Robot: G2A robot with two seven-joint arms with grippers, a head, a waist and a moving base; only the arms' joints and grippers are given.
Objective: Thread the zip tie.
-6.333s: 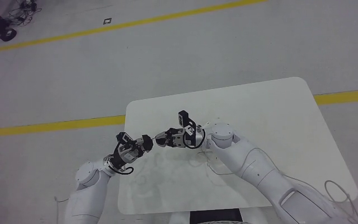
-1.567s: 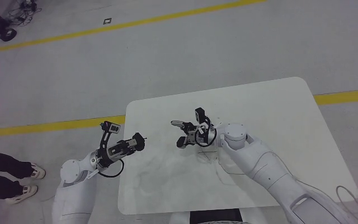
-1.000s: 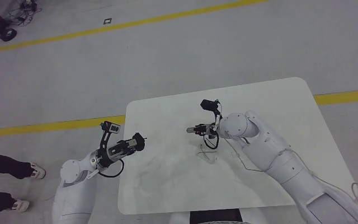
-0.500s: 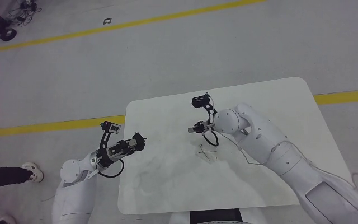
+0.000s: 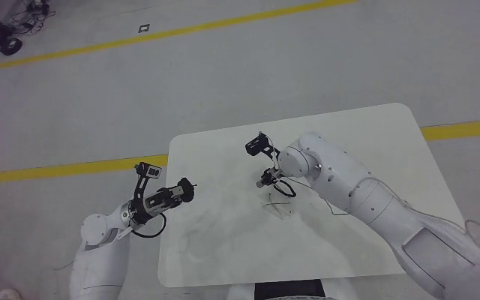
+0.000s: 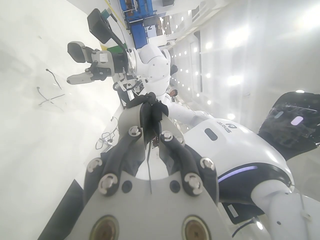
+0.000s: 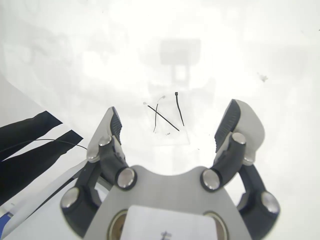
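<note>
My left gripper (image 5: 187, 190) hangs at the left edge of the white table (image 5: 360, 150), shut on a thin black zip tie (image 6: 149, 161) that runs back between its fingers. The tie's tip (image 5: 196, 182) pokes out toward the table's middle. My right gripper (image 5: 264, 180) points down over the middle of the table with its fingers (image 7: 113, 119) spread wide and nothing between them. Below it on the table lie a loose black zip tie (image 7: 179, 112) and two crossed ties (image 7: 162, 118). The left wrist view shows the right gripper (image 6: 71, 66) open above those loose ties (image 6: 48, 99).
A small dark speck (image 7: 262, 77) lies on the table beyond the ties. Bare tabletop stretches to the right and toward the near edge (image 5: 300, 274). Grey floor with yellow lines (image 5: 75, 169) surrounds the table.
The right gripper left the left gripper, opened, and swung round to point down over the loose ties. The left arm drew back to the table's left edge and has held still since.
</note>
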